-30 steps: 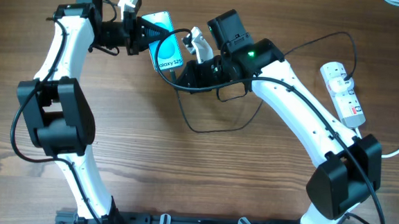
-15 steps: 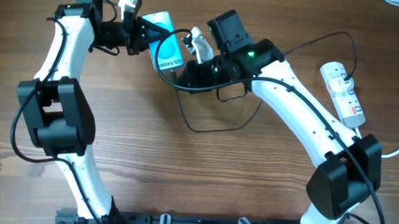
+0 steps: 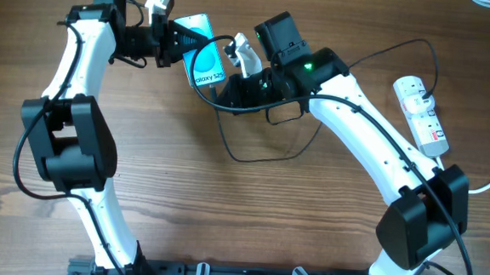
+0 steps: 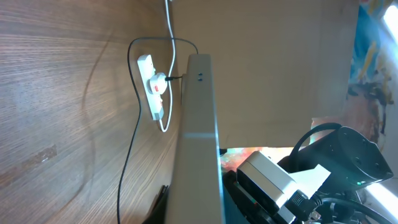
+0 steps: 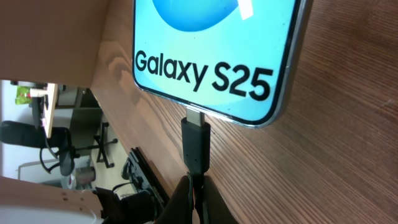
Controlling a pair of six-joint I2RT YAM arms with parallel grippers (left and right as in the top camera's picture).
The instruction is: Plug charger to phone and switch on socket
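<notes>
- The right gripper's (image 5: 195,190) jaws were pinched tight on the charger (image 5: 196,140), just behind its connector.
- The connector's metal tip met the port in the phone's (image 3: 204,60) edge, right under the "Galaxy S25" text. We could not tell whether it was fully seated.
- The left gripper's (image 3: 176,44) jaws were clamped on the phone at the end away from the text, at 10 o'clock from the phone's middle in the overhead view.
- The phone sat between the two grippers toward 12 o'clock over the table (image 3: 223,213), screen up, its text end pointing to about 5 o'clock. We could not tell whether it touched the wood.
- From the connector the black cable dropped toward 6 o'clock, looped on the table and swept off toward 2 o'clock to its white plug (image 3: 418,102).
- The plug sat in the socket (image 3: 423,117), which lay near the table's 3 o'clock edge, well apart from the phone, its length running from 11 to 5 o'clock.
- Red switches showed on the socket, but we could not tell their position.
</notes>
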